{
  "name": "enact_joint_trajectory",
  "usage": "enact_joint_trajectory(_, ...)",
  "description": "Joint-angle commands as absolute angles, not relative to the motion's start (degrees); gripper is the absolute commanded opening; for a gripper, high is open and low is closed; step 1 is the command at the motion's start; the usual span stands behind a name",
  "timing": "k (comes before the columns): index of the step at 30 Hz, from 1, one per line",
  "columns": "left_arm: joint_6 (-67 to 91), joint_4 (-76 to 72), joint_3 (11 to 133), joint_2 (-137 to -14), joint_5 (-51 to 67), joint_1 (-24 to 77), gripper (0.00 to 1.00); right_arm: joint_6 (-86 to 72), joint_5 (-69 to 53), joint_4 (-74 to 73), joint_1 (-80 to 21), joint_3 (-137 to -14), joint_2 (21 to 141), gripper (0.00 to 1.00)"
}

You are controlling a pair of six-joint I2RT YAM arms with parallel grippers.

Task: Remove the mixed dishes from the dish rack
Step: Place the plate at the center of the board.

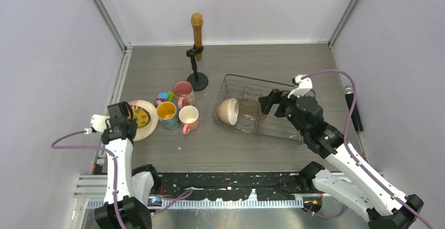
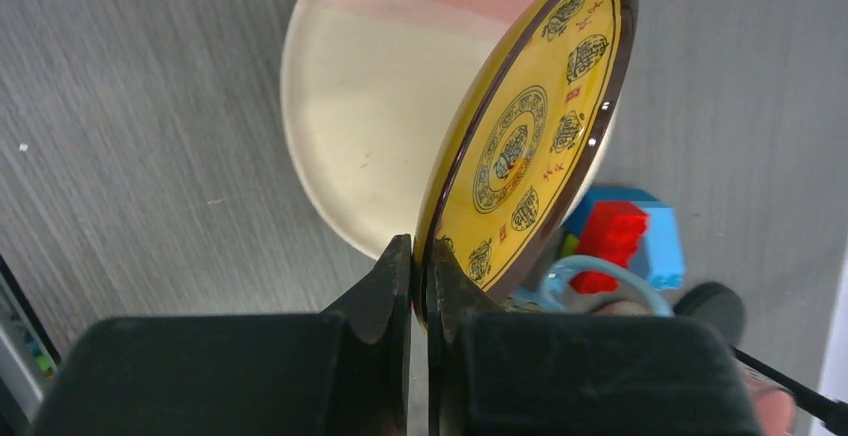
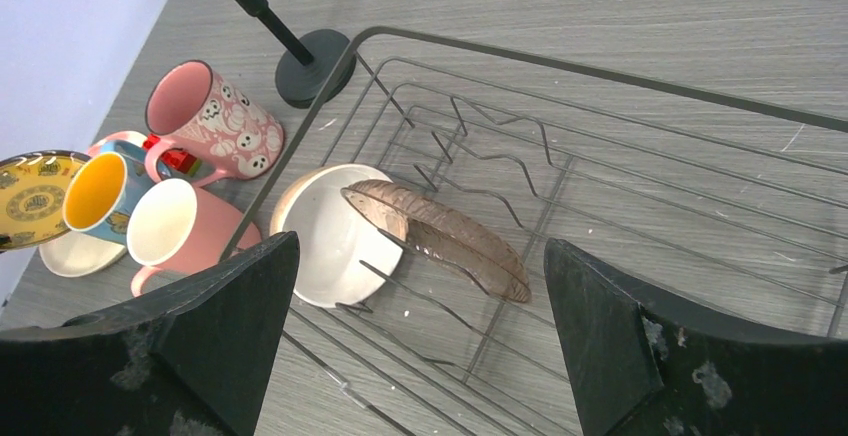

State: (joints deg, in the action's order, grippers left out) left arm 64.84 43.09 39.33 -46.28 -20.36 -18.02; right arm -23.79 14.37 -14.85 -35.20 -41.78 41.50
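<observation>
The left gripper (image 2: 420, 256) has its jaws pinched tight on the near rim of the small round yellow plate with dark printed medallions and a brown edge (image 2: 530, 136). It holds that plate tilted on edge over the large round pink-and-cream plate (image 2: 370, 106), which lies flat on the grey table (image 2: 130, 126). The right gripper (image 3: 420, 246) hangs with its jaws spread wide and nothing between them, above the black wire dish rack (image 3: 600, 74). Two bowls lean on edge in the rack's left end, one cream (image 3: 330, 236) and one brownish (image 3: 440, 236). Three mugs stand outside it: a pink one with white ghost prints (image 3: 215, 121), a plain pink one (image 3: 185, 226) and one yellow inside (image 3: 100, 191).
</observation>
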Motion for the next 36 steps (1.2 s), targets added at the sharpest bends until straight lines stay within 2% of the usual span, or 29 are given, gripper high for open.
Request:
enact_joint_trajectory(1, 68.78, 37.86, 36.15, -46.89, -20.09, -18.81, 0.00, -21.29, 14.90, -13.90, -35.51, -41.76, 41.25, 0.99)
enact_joint_trajectory(9, 69.38, 36.11, 33.38, -48.35, -20.03, -19.12, 0.00, -20.87, 15.44, -14.34, -35.44, -41.34, 40.91, 0.99)
enact_joint_trajectory(12, 70.38, 34.35, 30.60, -47.96, -20.24, -19.08, 0.05, -20.45, 13.81, -14.35, -35.51, -41.32, 41.46, 0.99)
enact_joint_trajectory(20, 71.37, 31.13, 27.71, -49.39, -20.40, -19.07, 0.06, -20.04, 12.62, -15.98, -35.51, -42.54, 42.00, 0.99)
enact_joint_trajectory(30, 72.41, 29.52, 25.94, -50.03, -20.08, -19.07, 0.19, -20.04, 10.48, -16.67, -35.51, -41.31, 43.41, 0.99)
enact_joint_trajectory(36, 72.52, 28.80, 25.87, -52.74, -18.47, -19.07, 0.20, -17.45, 6.00, -16.61, -35.51, -41.37, 45.95, 0.99)
